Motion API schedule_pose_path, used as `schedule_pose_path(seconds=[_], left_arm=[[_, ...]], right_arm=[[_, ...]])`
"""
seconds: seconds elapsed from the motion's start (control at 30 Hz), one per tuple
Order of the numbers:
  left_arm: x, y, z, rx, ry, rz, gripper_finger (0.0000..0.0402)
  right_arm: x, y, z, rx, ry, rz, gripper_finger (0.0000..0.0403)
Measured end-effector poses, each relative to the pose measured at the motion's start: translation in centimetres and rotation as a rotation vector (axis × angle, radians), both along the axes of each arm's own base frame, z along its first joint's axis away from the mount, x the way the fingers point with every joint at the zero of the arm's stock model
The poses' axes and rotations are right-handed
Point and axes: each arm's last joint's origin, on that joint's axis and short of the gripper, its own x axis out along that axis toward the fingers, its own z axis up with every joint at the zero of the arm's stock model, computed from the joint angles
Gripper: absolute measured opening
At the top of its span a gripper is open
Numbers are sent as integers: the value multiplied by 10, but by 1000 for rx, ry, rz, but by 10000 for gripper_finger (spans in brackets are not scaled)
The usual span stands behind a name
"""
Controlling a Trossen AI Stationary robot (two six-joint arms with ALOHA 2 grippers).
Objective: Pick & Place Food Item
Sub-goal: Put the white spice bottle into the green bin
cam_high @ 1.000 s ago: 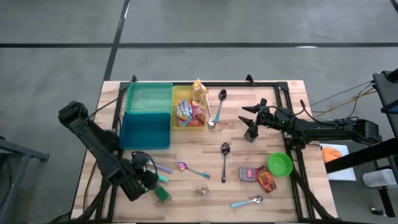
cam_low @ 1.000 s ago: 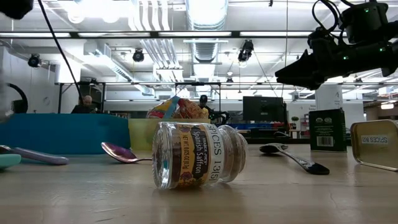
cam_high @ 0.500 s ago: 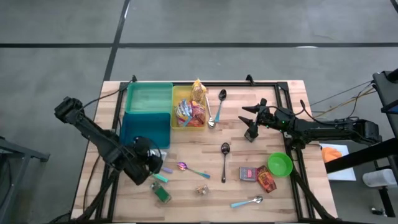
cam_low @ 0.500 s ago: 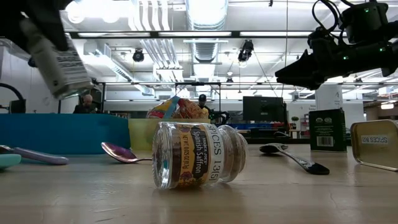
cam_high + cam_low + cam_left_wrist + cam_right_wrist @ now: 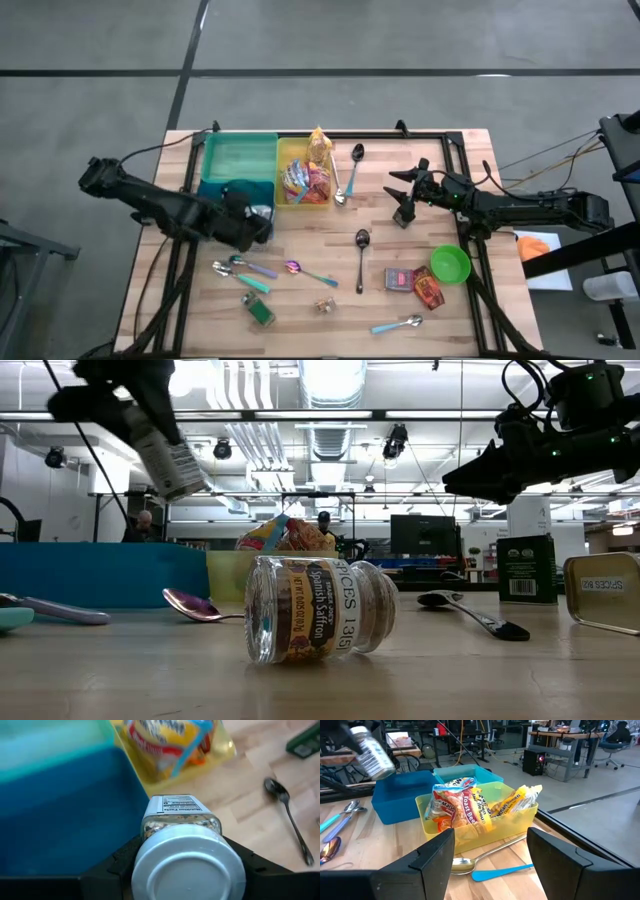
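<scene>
A glass spice jar (image 5: 181,822) with a white lid (image 5: 187,866) is clamped in the left gripper (image 5: 250,218) and held in the air, tilted, over the blue bin (image 5: 214,208), beside the yellow bin (image 5: 288,194) of snack packets (image 5: 310,178). The right gripper (image 5: 404,196) hangs with fingers apart, holding nothing, above the wooden table (image 5: 460,310). A saffron jar (image 5: 318,609) lies on its side near spoons (image 5: 361,255).

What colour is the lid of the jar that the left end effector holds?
The lid is white plastic; the jar shows best in the left wrist view.
</scene>
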Motion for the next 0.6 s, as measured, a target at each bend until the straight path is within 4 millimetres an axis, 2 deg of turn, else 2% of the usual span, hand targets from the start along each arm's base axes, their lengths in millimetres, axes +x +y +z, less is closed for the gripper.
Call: schedule_pose_path(seconds=[0.1,0.6], left_arm=[[1,16,7,23,-1,24,186],[0,114,34,142,38,185,186]], right_arm=[[0,0,0,0,0,0,246],[0,0,0,0,0,-1,246]])
